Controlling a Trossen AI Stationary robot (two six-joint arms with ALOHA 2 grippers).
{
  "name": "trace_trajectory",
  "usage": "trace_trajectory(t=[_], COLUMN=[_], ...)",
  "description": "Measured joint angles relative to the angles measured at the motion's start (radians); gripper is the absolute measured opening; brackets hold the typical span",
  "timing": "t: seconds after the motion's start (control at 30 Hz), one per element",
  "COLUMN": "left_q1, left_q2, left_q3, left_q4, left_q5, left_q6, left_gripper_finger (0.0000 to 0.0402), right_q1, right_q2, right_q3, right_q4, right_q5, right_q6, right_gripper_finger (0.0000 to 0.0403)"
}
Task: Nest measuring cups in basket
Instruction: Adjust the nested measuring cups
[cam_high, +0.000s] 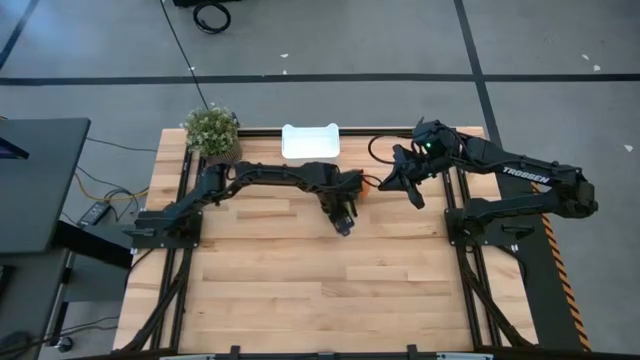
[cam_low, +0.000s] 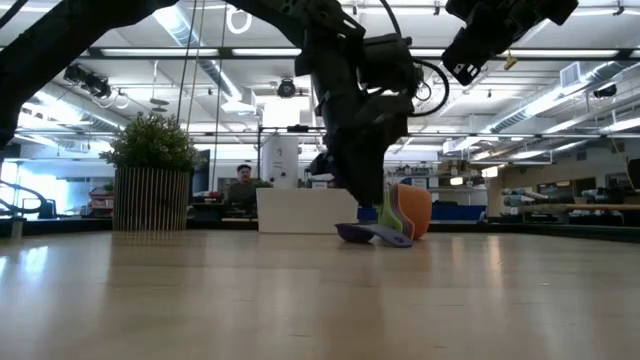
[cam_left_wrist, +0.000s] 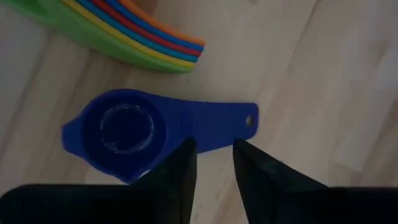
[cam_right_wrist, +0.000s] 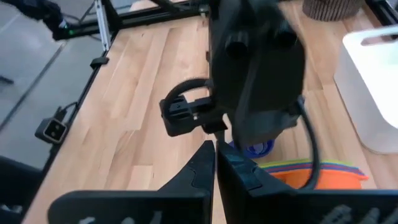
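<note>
Wooden table (cam_high: 300, 290) carries everything you see. From the left, the potted plant (cam_high: 211, 130) stands at the back edge, with the white basket (cam_high: 310, 141) just beside it. Your left gripper (cam_high: 344, 222) hangs over a dark blue measuring cup (cam_left_wrist: 127, 134) lying flat, its jaws a little apart and holding nothing. Beside that cup lies the nested stack of cups (cam_low: 408, 212). Your right gripper (cam_high: 412, 193) waits above the table, jaws together.
</note>
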Motion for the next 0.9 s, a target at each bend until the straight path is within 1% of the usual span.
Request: trace_trajectory(t=[0.13, 0.3, 0.5, 0.7, 0.77, 0.9], left_q1=[0.014, 0.021, 0.019, 0.012, 0.008, -0.001], left_q2=[-0.032, -0.096, -0.212, -0.314, -0.342, -0.394], left_q3=[0.018, 0.042, 0.043, 0.044, 0.044, 0.044], left_q4=[-0.030, -0.051, -0.074, -0.153, -0.174, -0.212], left_q5=[0.005, -0.044, -0.152, -0.293, -0.328, -0.365], left_q6=[-0.002, -0.002, 0.000, -0.022, -0.031, -0.094], left_gripper_finger=[0.0111, 0.0111, 0.0111, 0.0111, 0.0111, 0.0111], right_q1=[0.000, 0.002, 0.008, 0.008, 0.008, 0.009], right_q2=[0.000, -0.001, -0.001, 0.000, 0.000, 0.000], right_q3=[0.000, 0.000, 0.000, 0.000, 0.000, 0.000], right_q4=[0.017, 0.033, 0.029, 0.083, 0.096, 0.107], right_q5=[0.000, 0.000, 0.000, 0.001, 0.001, 0.021], right_q6=[0.023, 0.036, 0.196, 0.223, 0.222, 0.233], right_gripper_finger=[0.0023, 0.0023, 0.0023, 0.0023, 0.0023, 0.0023])
